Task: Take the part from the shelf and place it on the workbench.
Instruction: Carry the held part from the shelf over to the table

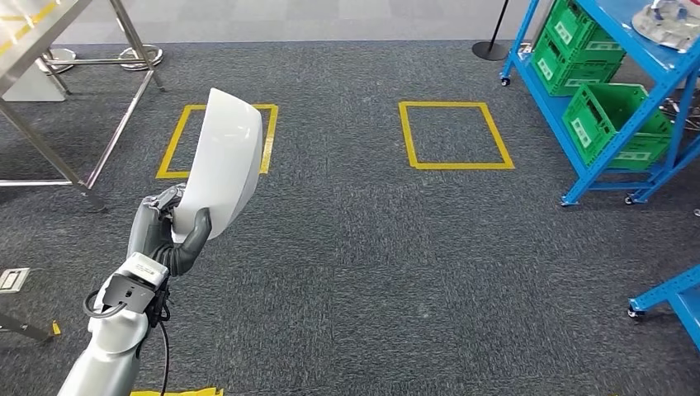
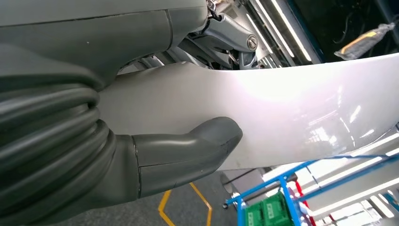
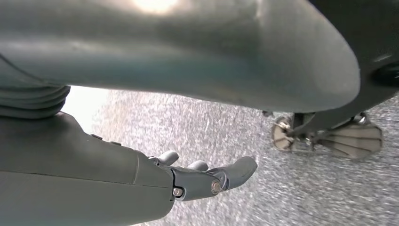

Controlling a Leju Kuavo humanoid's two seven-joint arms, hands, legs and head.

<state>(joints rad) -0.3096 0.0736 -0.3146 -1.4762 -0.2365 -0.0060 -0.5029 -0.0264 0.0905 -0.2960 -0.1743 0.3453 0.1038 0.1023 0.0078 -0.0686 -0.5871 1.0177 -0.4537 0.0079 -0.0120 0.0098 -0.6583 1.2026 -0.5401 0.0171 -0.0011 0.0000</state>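
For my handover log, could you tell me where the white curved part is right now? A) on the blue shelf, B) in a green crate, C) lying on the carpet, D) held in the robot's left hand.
D: the left hand grips the white curved part above the carpet.

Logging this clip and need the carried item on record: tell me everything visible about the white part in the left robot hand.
The white part is a smooth, glossy curved panel, like moulded plastic, with one rounded edge and a raised lip along the top. It stands roughly upright, tilted slightly, above the grey carpet in front of a yellow floor square. The left robot hand holds its lower end, thumb pressed on one face, fingers behind. Nothing else touches it.
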